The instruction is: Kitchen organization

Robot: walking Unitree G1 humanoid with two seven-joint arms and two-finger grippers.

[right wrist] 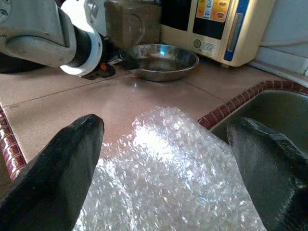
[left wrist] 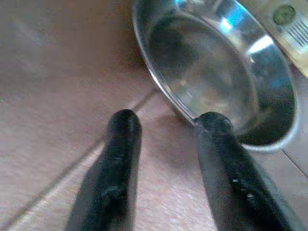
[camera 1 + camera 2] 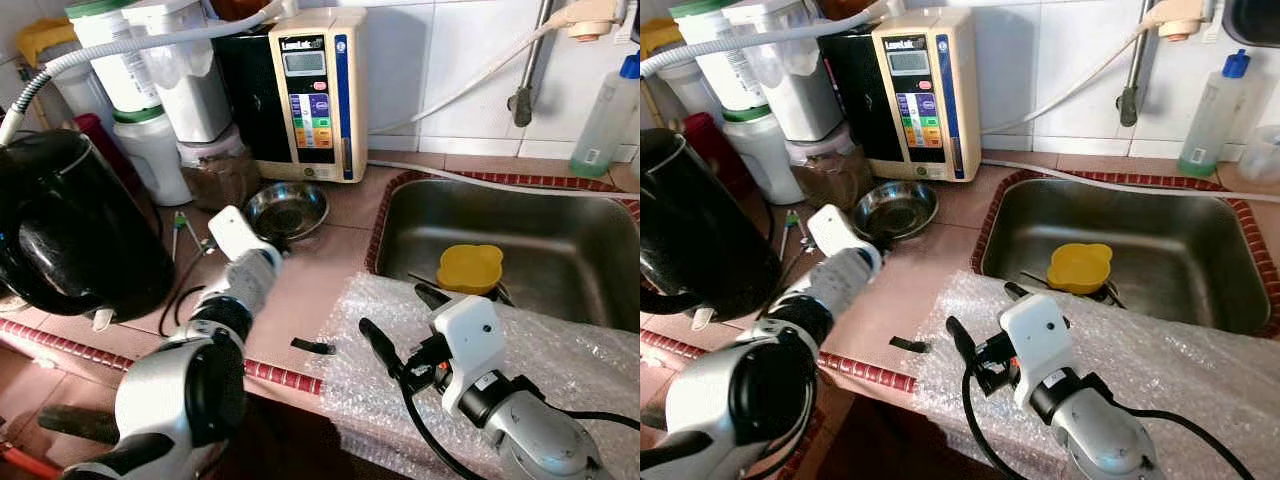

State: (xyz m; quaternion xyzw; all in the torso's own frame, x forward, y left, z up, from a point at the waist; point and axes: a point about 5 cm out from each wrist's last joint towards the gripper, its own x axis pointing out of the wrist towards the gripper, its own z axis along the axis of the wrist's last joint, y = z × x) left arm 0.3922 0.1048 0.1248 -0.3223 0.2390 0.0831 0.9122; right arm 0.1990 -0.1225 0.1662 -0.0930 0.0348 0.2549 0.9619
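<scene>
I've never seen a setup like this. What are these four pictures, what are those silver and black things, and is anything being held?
A humanoid robot is working at a kitchen counter. Two pictures come from cameras on its head; the other two look along each wrist's black fingers. The left gripper is open at the rim of a steel bowl, gripping nothing yet. The right gripper is open above a sheet of bubble wrap lying by the sink, which holds a yellow dish. A black kettle stands on the left.

Black kettle (image 3: 70, 230) (left), soap bottle (image 3: 607, 115)
</scene>
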